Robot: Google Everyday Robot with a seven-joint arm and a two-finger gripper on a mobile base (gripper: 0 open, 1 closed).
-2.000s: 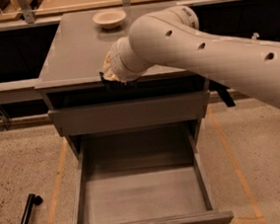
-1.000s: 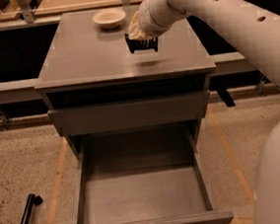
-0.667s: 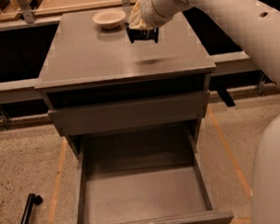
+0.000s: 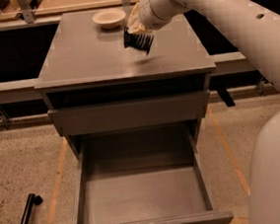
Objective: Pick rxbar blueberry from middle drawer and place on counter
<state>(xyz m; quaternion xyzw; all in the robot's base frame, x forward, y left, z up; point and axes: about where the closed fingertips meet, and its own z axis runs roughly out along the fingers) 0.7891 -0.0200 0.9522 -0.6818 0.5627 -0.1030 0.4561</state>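
My gripper hangs just above the counter, over its back right part, right of the bowl. It is opening around the rxbar blueberry, a dark flat piece that is hard to separate from the dark fingers and throws a faint shadow on the counter. The middle drawer is pulled wide open below, and its smooth grey floor shows nothing on it.
A cream round bowl stands at the back of the counter. A shallower drawer is slightly open under the counter. My arm reaches in from the right. A black pole lies on the floor at left.
The gripper rose from the counter's front edge, moved back over the counter towards the bowl, and has since come slightly forward and lower. The drawer has not moved.
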